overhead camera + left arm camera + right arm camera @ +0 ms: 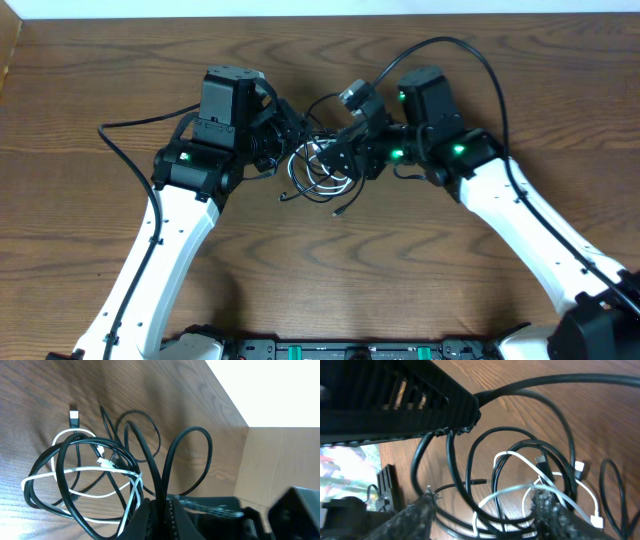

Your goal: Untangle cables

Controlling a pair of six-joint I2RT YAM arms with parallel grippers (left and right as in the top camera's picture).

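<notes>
Cables (318,168): black cord (192,429) + white cord (105,464) knotted in the air | left gripper (159,511) clamped on black cord | right gripper (485,505) jaws apart

The black cord (60,470) and the white cord (50,475) hang knotted together above the middle of the table (330,290), rather nearer the far edge than the near one. The black cord is thin and coiled in several wide, overlapping loops. One loose end with a small plug (341,211) trails toward the near edge. The white cord threads through those loops, crossing over and under them, and has small white plugs (579,467) at the outer side. Two black strands run up and seem to be pinched between the left fingers (141,519). A dark USB plug (74,416) hangs beside the loops; which cord it ends I cannot tell.
</notes>
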